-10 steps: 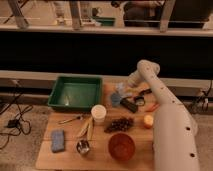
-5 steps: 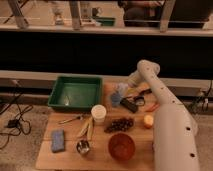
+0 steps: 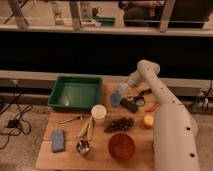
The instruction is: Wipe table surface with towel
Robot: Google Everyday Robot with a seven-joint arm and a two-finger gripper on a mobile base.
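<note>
The towel, a small pale blue-grey cloth, lies crumpled on the table surface just right of the green tray. My gripper hangs at the end of the white arm, which bends down from the back right. It sits right at the towel's upper right edge. Whether it touches the cloth is unclear.
A green tray fills the back left. A white cup, dark grapes, an orange bowl, a metal cup, a blue sponge pad, a black object and an orange fruit crowd the tabletop.
</note>
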